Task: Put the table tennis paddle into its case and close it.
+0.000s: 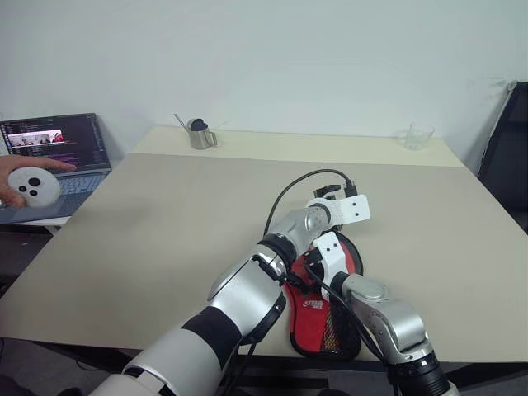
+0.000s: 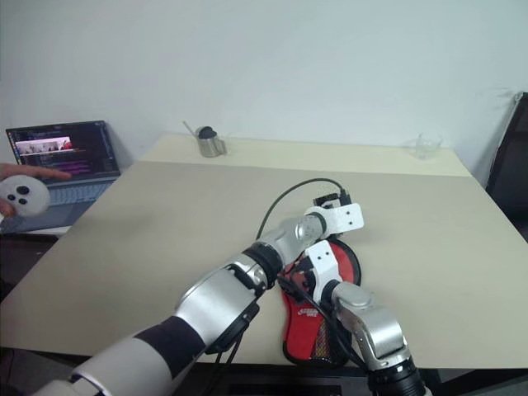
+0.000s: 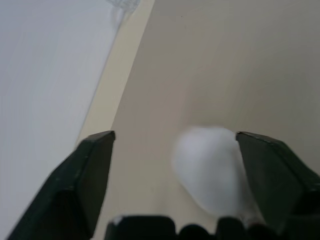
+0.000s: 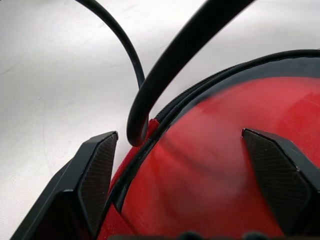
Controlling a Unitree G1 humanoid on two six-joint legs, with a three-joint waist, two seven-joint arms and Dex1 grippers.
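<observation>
Case (image 1: 326, 318) lies at the table's (image 1: 165, 223) near edge, zip apparently closed around its round end with the paddle presumably inside; both grippers, left (image 3: 175, 150) and right (image 4: 177, 150), stand spread, empty.

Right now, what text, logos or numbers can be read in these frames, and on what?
White logo on the red side of the case: printed lettering, too small to read.
Laptop screen: lines of text and a small picture, too small to read.
Nothing else carries legible writing.
</observation>
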